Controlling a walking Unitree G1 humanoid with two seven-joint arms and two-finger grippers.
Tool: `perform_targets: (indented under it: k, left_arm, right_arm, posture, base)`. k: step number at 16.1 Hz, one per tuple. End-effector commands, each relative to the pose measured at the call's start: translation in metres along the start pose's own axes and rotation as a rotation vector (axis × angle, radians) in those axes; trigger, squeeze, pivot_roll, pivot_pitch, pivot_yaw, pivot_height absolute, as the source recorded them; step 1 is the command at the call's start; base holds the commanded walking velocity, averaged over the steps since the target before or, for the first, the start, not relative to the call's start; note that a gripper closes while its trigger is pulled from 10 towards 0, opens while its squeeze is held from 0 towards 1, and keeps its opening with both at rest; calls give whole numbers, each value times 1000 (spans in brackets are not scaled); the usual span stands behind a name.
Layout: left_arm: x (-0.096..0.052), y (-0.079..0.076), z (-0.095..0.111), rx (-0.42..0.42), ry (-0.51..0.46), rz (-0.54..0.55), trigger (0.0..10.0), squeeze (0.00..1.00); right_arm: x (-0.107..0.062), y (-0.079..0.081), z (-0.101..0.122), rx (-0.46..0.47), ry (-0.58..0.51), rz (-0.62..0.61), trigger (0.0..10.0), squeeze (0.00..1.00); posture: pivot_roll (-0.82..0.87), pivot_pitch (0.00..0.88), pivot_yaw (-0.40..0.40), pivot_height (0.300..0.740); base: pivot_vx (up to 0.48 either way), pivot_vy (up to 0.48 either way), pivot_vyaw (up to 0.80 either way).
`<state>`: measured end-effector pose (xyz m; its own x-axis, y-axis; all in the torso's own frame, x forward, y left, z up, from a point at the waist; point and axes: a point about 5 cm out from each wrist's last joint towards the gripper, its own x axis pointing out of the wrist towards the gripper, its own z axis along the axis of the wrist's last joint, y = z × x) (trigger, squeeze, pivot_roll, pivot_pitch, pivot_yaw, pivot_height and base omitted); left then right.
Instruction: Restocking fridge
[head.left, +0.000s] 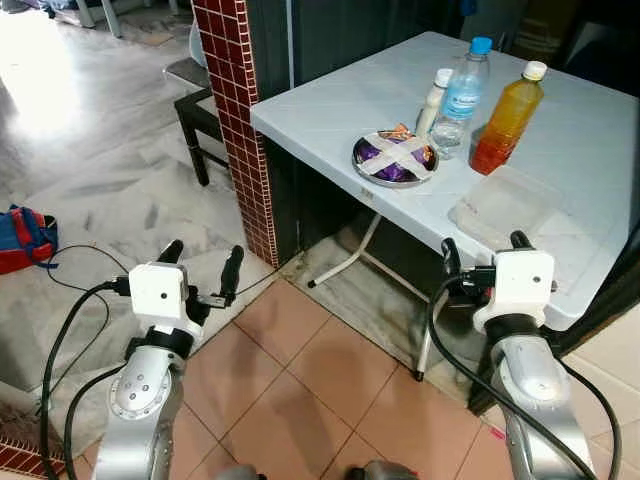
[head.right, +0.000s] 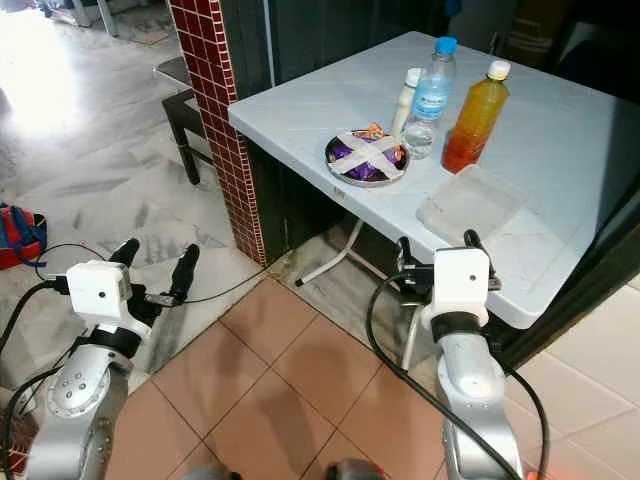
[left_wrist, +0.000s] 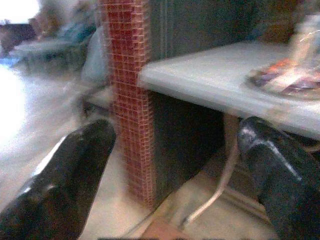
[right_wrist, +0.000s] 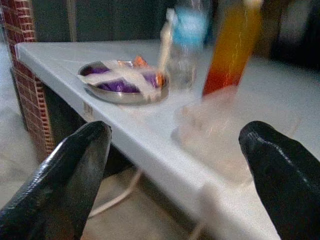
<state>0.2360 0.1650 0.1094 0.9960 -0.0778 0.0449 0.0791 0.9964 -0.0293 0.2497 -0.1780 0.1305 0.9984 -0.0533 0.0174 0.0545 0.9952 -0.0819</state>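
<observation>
Both arms raised forward, left gripper (head.left: 202, 262) and right gripper (head.left: 482, 248) spread wide before the white table (head.left: 330, 110).

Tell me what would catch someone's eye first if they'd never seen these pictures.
Probably the white folding table, where an orange drink bottle, a blue-capped water bottle, a small white bottle and a taped-over metal bowl stand together, with a clear plastic container nearer the edge. In the foreground the left gripper and right gripper are raised with fingers apart, beside a red-tiled pillar.
</observation>
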Motion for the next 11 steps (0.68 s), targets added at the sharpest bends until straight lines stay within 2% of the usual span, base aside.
perform_targets:
  k: [1, 4, 6, 7, 9, 10, 11]
  left_arm:
    - [9, -17, -3, -36, 32, -42, 10000, 0]
    - [10, -12, -3, -13, 29, -32, 10000, 0]
    - [11, -10, -2, -13, 28, -27, 10000, 0]
    - [11, -9, -1, -11, 37, -13, 10000, 0]
    - [10, -9, -1, -25, 38, -9, 10000, 0]
    - [10, -10, -1, -24, 38, -15, 10000, 0]
    - [11, -10, 0, -24, 38, -15, 10000, 0]
  right_arm:
    - [4, 7, -6, 40, 23, 5, 10000, 0]
    - [4, 3, -4, 18, 10, 0, 10000, 0]
    - [5, 2, -6, -45, 21, -12, 10000, 0]
    - [6, 4, -5, 20, 26, -2, 10000, 0]
    - [7, 3, -4, -19, 9, -15, 10000, 0]
    - [5, 6, -3, 57, 6, 39, 10000, 0]
    - [4, 5, -2, 72, 4, 37, 10000, 0]
  posture:
    - [20, 71, 26, 740]
    - [18, 69, 27, 740]
    - [22, 74, 24, 740]
    - [23, 73, 24, 740]
    - [24, 75, 23, 740]
    - [24, 75, 23, 740]
    - [23, 75, 23, 740]
  base:
    - [0, 0, 0]
    - [0, 0, 0]
    - [0, 0, 0]
    - [0, 0, 0]
    - [0, 0, 0]
    - [0, 0, 0]
    - [0, 0, 0]
